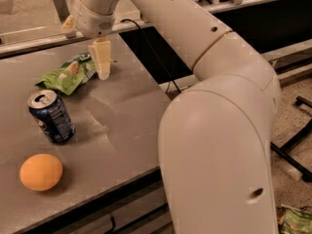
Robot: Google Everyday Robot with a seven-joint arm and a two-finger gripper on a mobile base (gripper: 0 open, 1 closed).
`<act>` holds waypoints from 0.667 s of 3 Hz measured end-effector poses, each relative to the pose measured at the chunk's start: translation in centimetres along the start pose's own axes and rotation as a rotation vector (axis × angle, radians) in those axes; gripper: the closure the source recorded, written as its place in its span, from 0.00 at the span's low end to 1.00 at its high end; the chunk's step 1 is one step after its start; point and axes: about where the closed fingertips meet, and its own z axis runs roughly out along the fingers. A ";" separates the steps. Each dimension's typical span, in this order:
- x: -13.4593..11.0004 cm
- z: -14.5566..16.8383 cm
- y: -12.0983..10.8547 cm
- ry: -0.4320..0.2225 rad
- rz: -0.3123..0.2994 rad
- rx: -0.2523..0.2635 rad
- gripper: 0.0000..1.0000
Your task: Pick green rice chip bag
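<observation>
Single camera view of the work table (122, 116). We see the gripper (103, 73) pointing down at a tilt from the wrist of the white arm (214, 130), which reaches across the frame from the lower right to the far left part of the table. From this side-on angle we are unable to judge whether the gripper is parted or closed, and it holds nothing that we can see.

The green rice chip bag (66, 74) lies flat and crumpled on the far left part of the table top. Its long axis runs from lower left to upper right. The gripper tip hovers well above the table, in front of the bag's right-hand part in this view. Tip and bag are not in contact. The greater part of the bag extends to the left of the gripper.

A blue soda can (51, 117) stands upright nearer the camera, apart from the bag. An orange (41, 171) rests near the front edge, below the can.
</observation>
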 end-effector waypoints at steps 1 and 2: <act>-2.1 2.3 -0.8 -0.039 0.001 -0.008 0.00; -3.0 4.2 -0.7 -0.038 0.000 -0.002 0.00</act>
